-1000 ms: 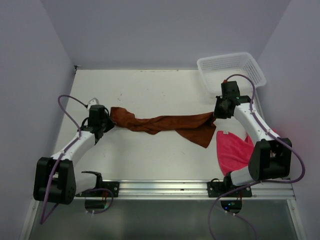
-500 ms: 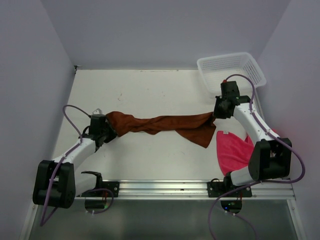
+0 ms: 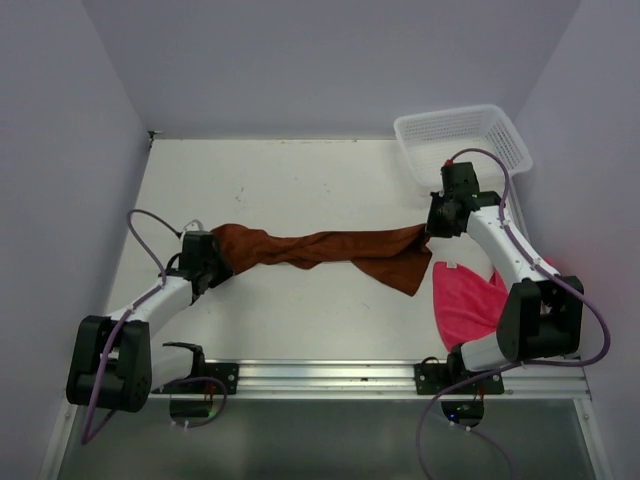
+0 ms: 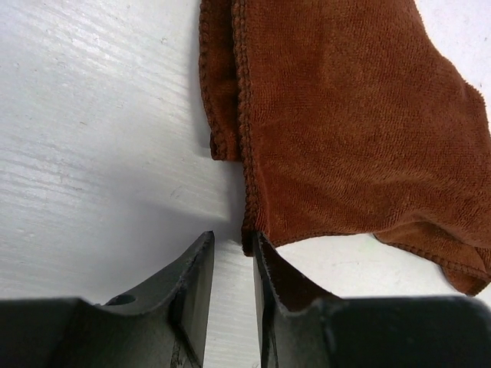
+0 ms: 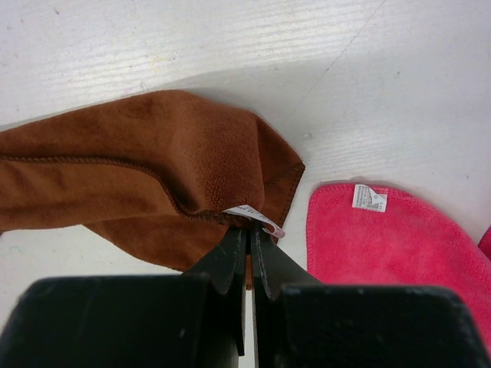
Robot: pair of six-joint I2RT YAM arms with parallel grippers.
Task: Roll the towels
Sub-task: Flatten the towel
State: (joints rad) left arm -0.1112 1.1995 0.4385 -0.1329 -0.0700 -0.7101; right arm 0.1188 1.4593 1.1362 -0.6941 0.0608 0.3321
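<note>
The rust-brown towel [image 3: 330,247] lies stretched in a twisted band across the table, its right part spread wider. At its left end my left gripper [image 3: 215,262] stands slightly open. In the left wrist view the towel's hemmed corner [image 4: 345,138] touches the tip of the right finger, and bare table shows between the jaws of that gripper [image 4: 232,241]. My right gripper [image 3: 432,228] is shut on the towel's right edge [image 5: 153,176], pinching the hem by its white label at the fingertips [image 5: 249,230]. The pink towel [image 3: 465,300] lies flat at the right, partly under the right arm, and shows in the right wrist view [image 5: 399,245].
A white mesh basket [image 3: 462,140] stands at the back right corner, just behind the right gripper. Walls close in the table on the left, back and right. A metal rail [image 3: 330,375] with the arm bases runs along the near edge.
The left arm drew back toward the near left, carrying the towel's left end a little with it. Its jaws then parted and let go of the towel. The right arm has not moved.
</note>
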